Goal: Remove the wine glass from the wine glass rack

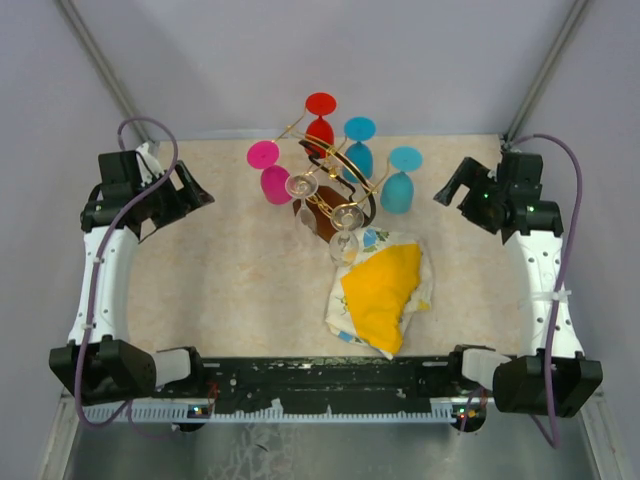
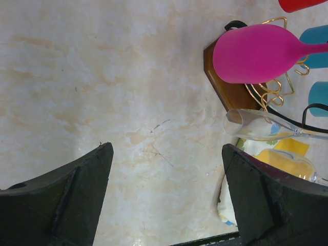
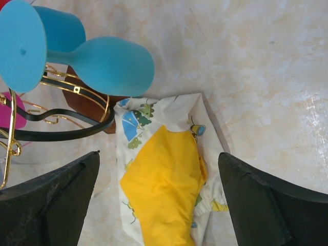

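Top: wine glass rack [image 1: 330,190] is standing between both grippers, well apart from each. Left gripper [image 1: 180,203] and right gripper [image 1: 457,194] are gaping wide, gripping nothing.
Left wrist: pink wine glass [image 2: 256,54] and clear wine glass [image 2: 251,125] are hanging on the rack, beyond the frame-right finger.
Right wrist: blue wine glass [image 3: 110,64] is hanging beyond the frame-left finger. Yellow cloth [image 3: 164,189] is lying between the jaws, below them.

The scene is lit brightly and evenly. Soft shadows are cast, and faint glare is seen on the table [image 3: 309,108].

Gold rack [image 1: 330,200], pink glass [image 2: 251,54], yellow cartoon-print cloth [image 3: 164,179].
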Motion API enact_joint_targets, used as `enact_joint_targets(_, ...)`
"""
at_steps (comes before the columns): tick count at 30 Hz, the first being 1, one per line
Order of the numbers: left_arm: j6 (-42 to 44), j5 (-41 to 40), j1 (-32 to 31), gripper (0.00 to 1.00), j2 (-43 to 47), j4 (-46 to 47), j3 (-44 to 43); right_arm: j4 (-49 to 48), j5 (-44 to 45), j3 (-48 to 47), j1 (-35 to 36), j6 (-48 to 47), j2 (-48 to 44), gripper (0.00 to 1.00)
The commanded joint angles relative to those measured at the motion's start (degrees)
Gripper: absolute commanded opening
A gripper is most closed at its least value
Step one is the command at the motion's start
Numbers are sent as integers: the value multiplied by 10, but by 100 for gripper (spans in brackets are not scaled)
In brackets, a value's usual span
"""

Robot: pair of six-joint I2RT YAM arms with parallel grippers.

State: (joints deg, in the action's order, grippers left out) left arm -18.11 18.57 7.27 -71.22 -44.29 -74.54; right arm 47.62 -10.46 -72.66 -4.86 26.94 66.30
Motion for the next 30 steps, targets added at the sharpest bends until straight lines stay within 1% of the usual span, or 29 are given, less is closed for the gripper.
enact_joint_targets(1,21,-12,1,93,14,-15,-9,-9,-30,-23,-4,-8,8,99)
enact_joint_targets(2,20,-9,1,92,16,-13,-6,-7,-41,-23,-4,-14,6,99)
enact_joint_targets(4,11,-8,2,90,16,-14,-4,-13,-92,-18,-4,-40,-2,99)
enact_joint_targets(5,9,3,1,89,13,-16,-5,-16,-107,-16,-4,-40,-6,99)
enact_joint_targets(7,0,40,1,88,8,-11,-8,-37,-164,-12,-4,-45,-13,99)
enact_joint_targets(9,-10,68,-7,88,7,3,-8,-68,-211,-3,-4,-23,-21,99)
enact_joint_targets(11,-20,74,-17,88,8,24,-11,-95,-200,0,-4,6,-31,99)
enact_joint_targets(12,-22,73,-21,88,8,25,-13,-105,-187,-2,-4,14,-35,99)
enact_joint_targets(14,-20,70,-23,89,10,21,-19,-127,-188,-7,-4,21,-36,99)
enact_joint_targets(16,-16,62,-23,89,15,14,-22,-134,-180,-18,-5,42,-23,99)
enact_joint_targets(17,-14,57,-23,89,18,10,-22,-140,-185,-23,-5,49,-12,97)
enact_joint_targets(18,-13,51,-24,89,20,5,-22,-149,-196,-24,-6,63,1,92)
enact_joint_targets(19,-12,46,-24,89,21,2,-23,-163,-214,-22,-8,86,13,84)
enact_joint_targets(21,-7,39,-24,89,25,-18,-24,-205,-239,-13,-9,123,33,74)
enact_joint_targets(23,-5,36,-24,89,31,-25,-25,-244,-246,-8,-9,148,52,60)
enact_joint_targets(24,-4,35,-24,90,34,-27,-25,-255,-246,-9,-10,156,62,57)
enact_joint_targets(25,-4,35,-24,90,38,-29,-25,-260,-246,-13,-11,162,72,56)
enact_joint_targets(27,-4,34,-23,90,44,-32,-24,-266,-241,-21,-10,167,93,49)
enact_joint_targets(30,-6,32,-24,91,50,-32,-23,-273,-240,-33,-10,174,119,47)
